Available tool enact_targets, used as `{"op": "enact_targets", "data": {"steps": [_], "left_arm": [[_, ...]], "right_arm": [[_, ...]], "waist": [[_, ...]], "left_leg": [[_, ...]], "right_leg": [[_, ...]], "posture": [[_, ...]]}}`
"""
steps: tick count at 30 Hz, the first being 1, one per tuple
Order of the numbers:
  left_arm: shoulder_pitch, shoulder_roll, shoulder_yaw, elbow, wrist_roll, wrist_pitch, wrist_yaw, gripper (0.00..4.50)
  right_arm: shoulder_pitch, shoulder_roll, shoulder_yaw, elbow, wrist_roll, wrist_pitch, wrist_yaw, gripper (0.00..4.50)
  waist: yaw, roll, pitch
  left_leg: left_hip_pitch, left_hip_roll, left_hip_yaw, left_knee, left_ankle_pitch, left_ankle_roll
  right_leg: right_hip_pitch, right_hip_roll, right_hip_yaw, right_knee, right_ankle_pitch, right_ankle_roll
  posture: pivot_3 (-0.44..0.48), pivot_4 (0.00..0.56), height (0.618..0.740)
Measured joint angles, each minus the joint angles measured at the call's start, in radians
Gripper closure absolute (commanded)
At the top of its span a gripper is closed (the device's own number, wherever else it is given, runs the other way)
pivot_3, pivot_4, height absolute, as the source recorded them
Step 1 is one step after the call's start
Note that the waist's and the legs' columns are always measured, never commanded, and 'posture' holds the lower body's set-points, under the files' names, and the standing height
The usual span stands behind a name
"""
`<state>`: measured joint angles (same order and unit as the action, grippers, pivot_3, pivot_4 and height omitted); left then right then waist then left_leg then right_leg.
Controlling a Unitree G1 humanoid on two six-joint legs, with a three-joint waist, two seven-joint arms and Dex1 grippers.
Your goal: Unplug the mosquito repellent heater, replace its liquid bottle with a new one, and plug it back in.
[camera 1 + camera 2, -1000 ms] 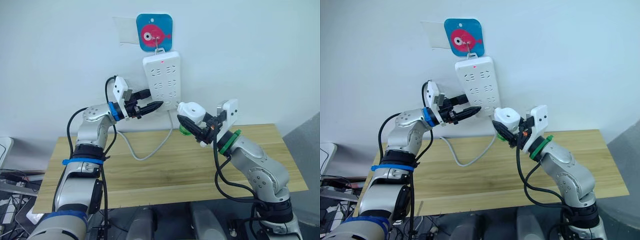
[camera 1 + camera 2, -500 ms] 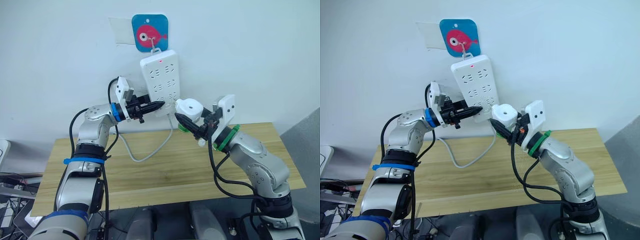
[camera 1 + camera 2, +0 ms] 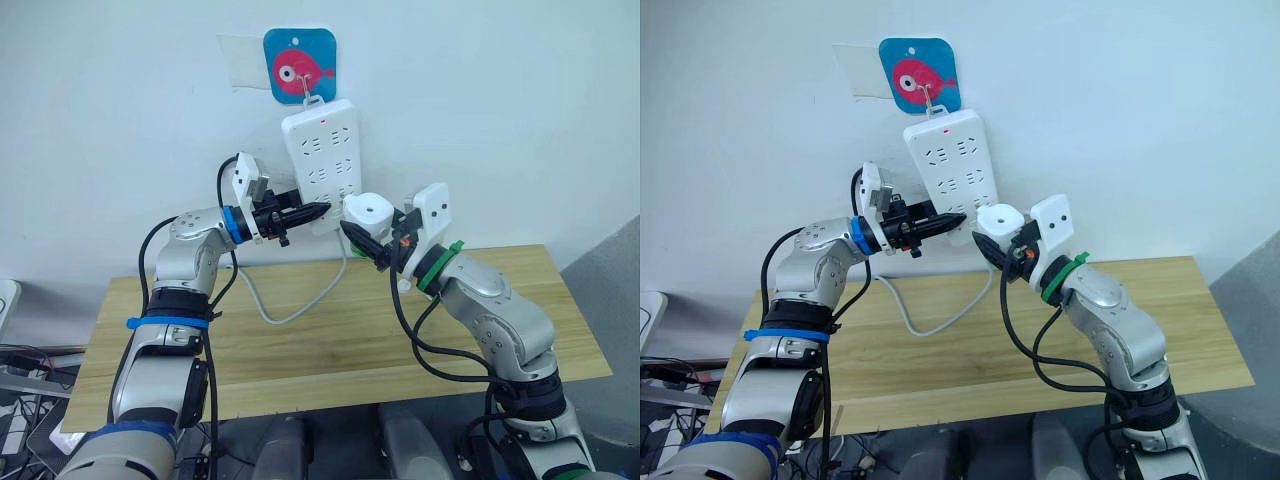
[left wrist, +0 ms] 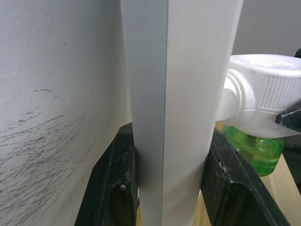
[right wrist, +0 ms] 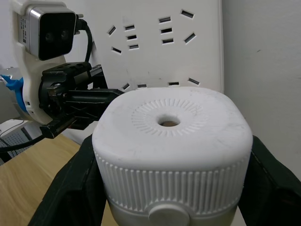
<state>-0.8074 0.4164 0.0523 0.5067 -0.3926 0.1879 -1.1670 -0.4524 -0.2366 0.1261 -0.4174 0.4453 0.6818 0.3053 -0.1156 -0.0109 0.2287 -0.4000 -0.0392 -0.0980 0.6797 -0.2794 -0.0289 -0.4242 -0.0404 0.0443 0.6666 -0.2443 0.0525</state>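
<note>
Right pincer (image 3: 358, 236) clamps the mosquito repellent heater (image 3: 364, 211), held up just beside the lower end of the wall-hung power strip (image 3: 322, 160), above the desk (image 3: 300, 340) back edge. Left pincer (image 3: 312, 211) pinches the strip's side edge. Misaligned prongs could jam or swing the strip. Green liquid fills its bottle (image 4: 251, 147).

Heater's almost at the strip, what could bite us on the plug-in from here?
1. The power strip hangs from a hook and is braced only by the left hand pinching its side edge, so a push may swing it.
2. The right hand holds the mosquito repellent heater tilted; the prongs may miss the slots.
</note>
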Motion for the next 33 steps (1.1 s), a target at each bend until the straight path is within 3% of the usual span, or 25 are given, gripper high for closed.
{"op": "enact_targets", "data": {"steps": [33], "left_arm": [[0.004,0.000,0.003,-0.004,0.000,0.000,-0.003,3.18]], "right_arm": [[0.004,0.002,0.015,0.010,-0.109,-0.069,0.046,1.42]], "waist": [[0.000,0.000,0.000]], "left_leg": [[0.000,0.000,0.000,0.000,0.000,0.000]], "right_leg": [[0.000,0.000,0.000,0.000,0.000,0.000]], "posture": [[-0.155,0.179,0.740]]}}
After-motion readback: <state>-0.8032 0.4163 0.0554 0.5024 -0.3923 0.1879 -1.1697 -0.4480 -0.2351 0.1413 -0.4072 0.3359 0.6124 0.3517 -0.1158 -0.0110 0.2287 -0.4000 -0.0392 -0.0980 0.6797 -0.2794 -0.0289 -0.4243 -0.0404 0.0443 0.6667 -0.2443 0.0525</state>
